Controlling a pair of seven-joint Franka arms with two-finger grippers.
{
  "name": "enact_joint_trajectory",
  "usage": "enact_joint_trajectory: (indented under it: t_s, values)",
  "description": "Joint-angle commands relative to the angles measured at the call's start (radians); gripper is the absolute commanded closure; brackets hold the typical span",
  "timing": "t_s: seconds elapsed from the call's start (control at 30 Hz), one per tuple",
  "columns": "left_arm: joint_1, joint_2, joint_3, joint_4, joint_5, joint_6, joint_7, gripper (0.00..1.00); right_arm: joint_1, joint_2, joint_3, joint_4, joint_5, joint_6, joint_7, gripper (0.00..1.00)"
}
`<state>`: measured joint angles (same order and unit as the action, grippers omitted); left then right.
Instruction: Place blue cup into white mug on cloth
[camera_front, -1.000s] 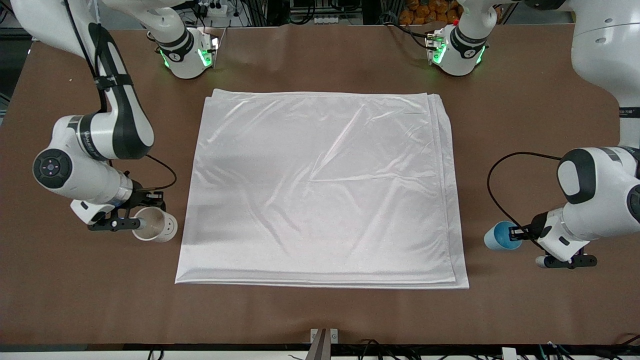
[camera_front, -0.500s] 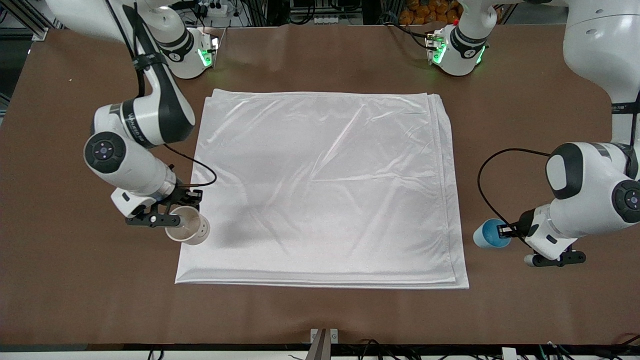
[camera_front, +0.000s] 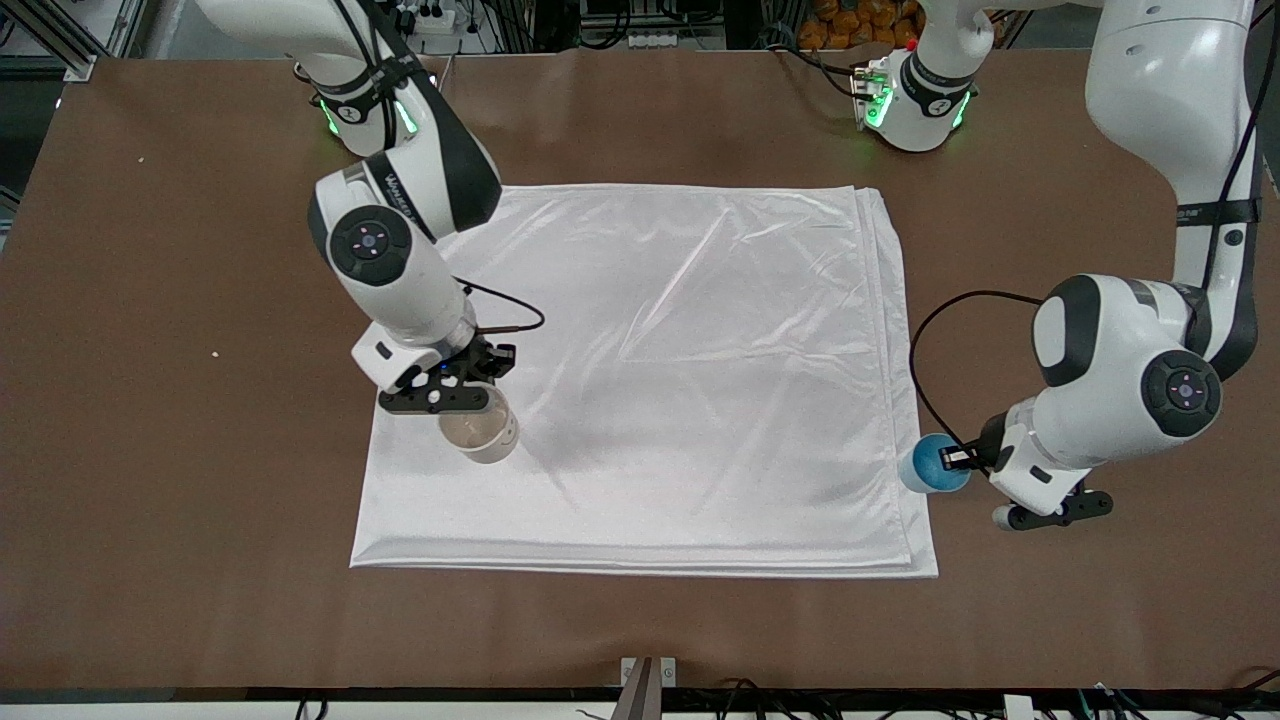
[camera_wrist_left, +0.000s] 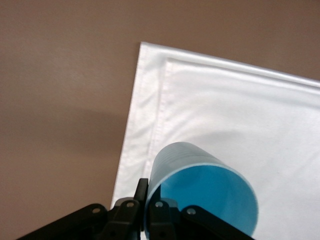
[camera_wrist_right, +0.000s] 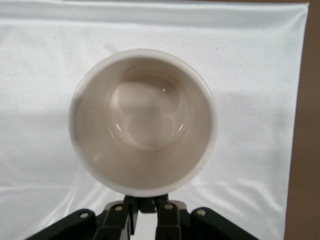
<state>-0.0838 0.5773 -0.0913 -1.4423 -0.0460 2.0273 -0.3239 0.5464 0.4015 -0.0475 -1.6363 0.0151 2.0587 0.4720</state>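
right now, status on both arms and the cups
Right gripper shut on white mug, over the cloth. Left gripper shut on blue cup, over the cloth's edge. Nothing between the two.

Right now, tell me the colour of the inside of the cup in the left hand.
Bright blue inside the blue cup, paler blue outside; the left wrist view shows it best.

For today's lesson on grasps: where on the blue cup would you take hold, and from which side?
Pinch the wall at the rim, one finger inside, one outside, coming from above the open mouth. The blue cup has no handle and tapers, so its thin rim gives the surest grip. The left hand holds it so, over the cloth's edge.
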Motion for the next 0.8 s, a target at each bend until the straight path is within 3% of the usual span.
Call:
enact_joint_trajectory:
  t_s: [0.0,0.23,0.77]
  values:
    - [-0.062,-0.030,0.009,-0.017,-0.009,-0.032,-0.105,1.00,0.055,0.094,-0.006,0.102,0.003,-0.011,0.083,1.00]
    - [-0.148,-0.046,0.009,-0.017,-0.008,-0.038,-0.251,1.00,0.130,0.187,-0.006,0.197,-0.006,-0.008,0.165,1.00]
    - [-0.258,-0.065,0.007,-0.017,-0.008,-0.041,-0.428,1.00,0.239,0.275,-0.008,0.240,-0.009,0.142,0.240,1.00]
